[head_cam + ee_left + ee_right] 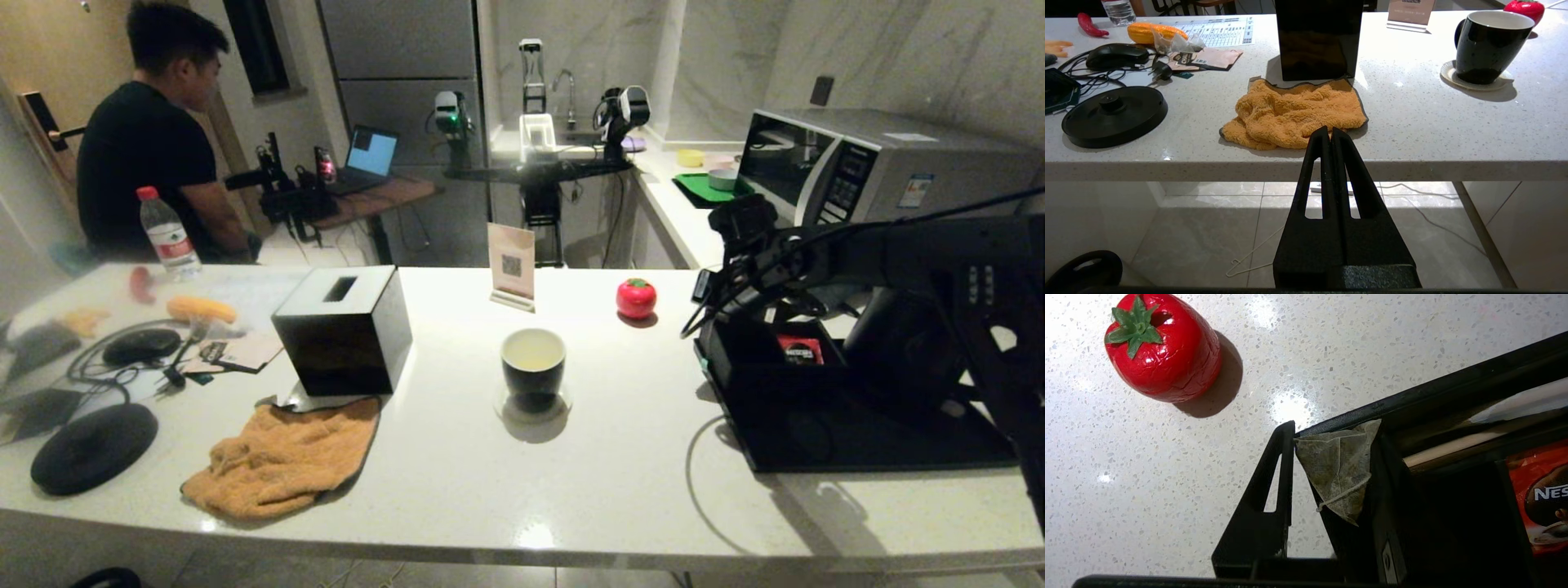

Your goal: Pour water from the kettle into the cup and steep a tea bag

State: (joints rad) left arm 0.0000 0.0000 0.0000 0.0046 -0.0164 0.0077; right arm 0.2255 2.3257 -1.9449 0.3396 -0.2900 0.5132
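The grey-green pyramid tea bag hangs between the fingers of my right gripper, touching both, at the corner of the black tray. In the head view that gripper points down at the tray's far left corner. The black cup stands on a coaster mid-counter with pale liquid inside. A dark rounded body on the tray, largely hidden by my right arm, looks like the kettle. My left gripper is shut and empty, just off the counter's front edge near the orange cloth.
A red tomato figure sits left of the tray, which holds a red sachet. A black square box, orange cloth, round black base, cables and a card stand occupy the counter.
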